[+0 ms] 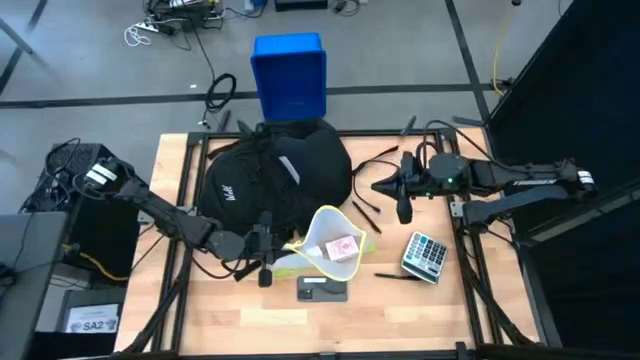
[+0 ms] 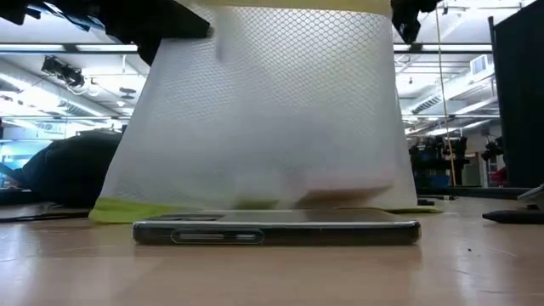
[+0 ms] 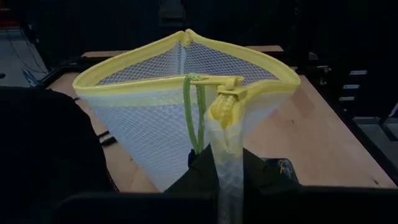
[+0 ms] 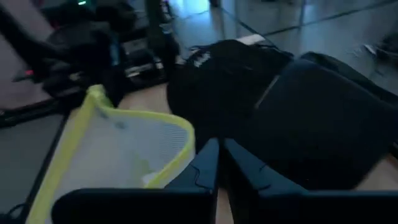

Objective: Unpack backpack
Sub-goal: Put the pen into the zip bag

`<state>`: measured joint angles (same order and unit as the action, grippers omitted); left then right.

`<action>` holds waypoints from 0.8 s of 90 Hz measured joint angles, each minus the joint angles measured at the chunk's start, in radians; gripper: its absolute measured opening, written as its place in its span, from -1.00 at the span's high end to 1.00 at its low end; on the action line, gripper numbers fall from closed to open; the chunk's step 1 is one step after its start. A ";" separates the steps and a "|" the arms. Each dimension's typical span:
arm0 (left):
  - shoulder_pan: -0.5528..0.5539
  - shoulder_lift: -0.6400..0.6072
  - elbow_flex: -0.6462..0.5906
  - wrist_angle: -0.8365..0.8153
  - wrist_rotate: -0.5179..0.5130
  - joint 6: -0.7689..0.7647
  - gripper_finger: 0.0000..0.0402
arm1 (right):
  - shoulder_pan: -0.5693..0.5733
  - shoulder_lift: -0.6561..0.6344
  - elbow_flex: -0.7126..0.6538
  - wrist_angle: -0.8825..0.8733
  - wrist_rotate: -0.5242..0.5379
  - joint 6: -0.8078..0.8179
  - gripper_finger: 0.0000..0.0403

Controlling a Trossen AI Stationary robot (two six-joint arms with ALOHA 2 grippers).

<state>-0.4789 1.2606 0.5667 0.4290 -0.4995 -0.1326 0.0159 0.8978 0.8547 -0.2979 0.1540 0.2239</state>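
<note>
The black backpack (image 1: 270,180) lies on the table's far middle part, resting on its side. In front of it stands a white mesh pouch with yellow zip trim (image 1: 325,245), its mouth (image 3: 186,68) gaping open and a pink item (image 1: 343,247) inside. My left gripper (image 1: 268,248) is at the pouch's left end, shut on it. My right gripper (image 1: 403,200) hovers right of the backpack with its fingers (image 4: 208,163) shut and nothing between them. My left gripper pinches the pouch's corner at the zip's end (image 3: 225,134) between its two fingers, just below the yellow zip pull. The fingers come level from the table's left. The pouch stands open-mouthed, and in the low view its lower edge (image 2: 127,211) sits on the table.
A dark phone (image 1: 322,290) lies flat just in front of the pouch, a calculator (image 1: 425,255) to its right. Black pens (image 1: 365,215) lie right of the backpack. A blue plastic box (image 1: 290,75) stands on the floor beyond the table's far edge.
</note>
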 joint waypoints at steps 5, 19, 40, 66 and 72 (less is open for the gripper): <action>0.000 0.000 0.000 0.000 0.000 0.000 1.00 | 0.003 0.000 0.000 -0.005 0.000 -0.004 1.00; 0.000 0.000 0.000 0.000 0.000 0.000 1.00 | -0.018 0.000 0.000 -0.058 0.019 -0.009 1.00; 0.000 0.000 0.000 0.000 0.000 0.000 1.00 | -0.124 0.011 -0.040 -0.449 0.041 0.051 0.81; 0.000 0.000 0.000 0.002 0.000 0.000 1.00 | -0.197 0.129 -0.248 -0.310 -0.007 0.089 0.33; 0.000 0.000 0.000 0.002 0.000 0.000 1.00 | -0.201 0.190 -0.275 -0.226 -0.057 0.086 0.24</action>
<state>-0.4789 1.2606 0.5667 0.4313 -0.4995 -0.1326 -0.1847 1.0882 0.5800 -0.5235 0.0973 0.3096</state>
